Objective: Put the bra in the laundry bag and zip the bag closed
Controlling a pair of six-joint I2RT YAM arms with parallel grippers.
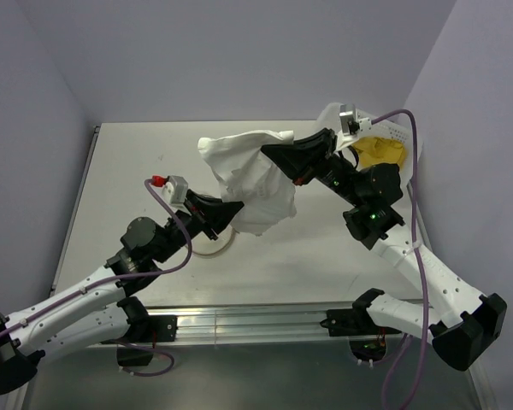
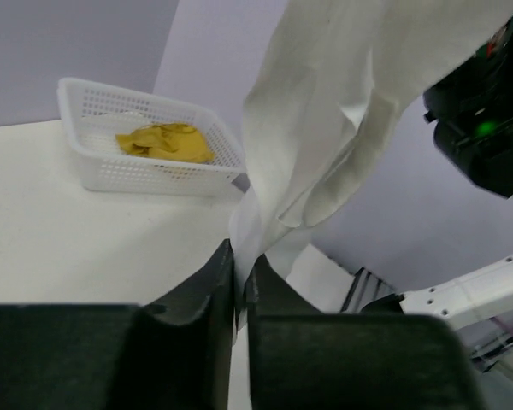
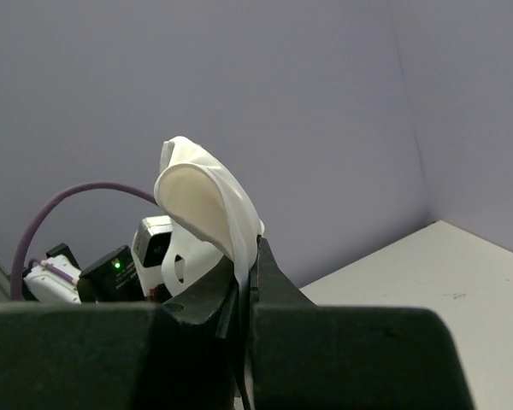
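Being clamped by left gripper (image 2: 239, 260) and right gripper (image 3: 246, 256), hanging left of basket (image 2: 94, 175): bag (image 1: 252, 184). Lying inside basket: bra (image 2: 164, 141).

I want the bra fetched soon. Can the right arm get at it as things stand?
Probably not yet: the right gripper is shut on the lifted laundry bag, so its jaws are taken. The bra lies uncovered in the basket near that arm; nothing else seems to block it.
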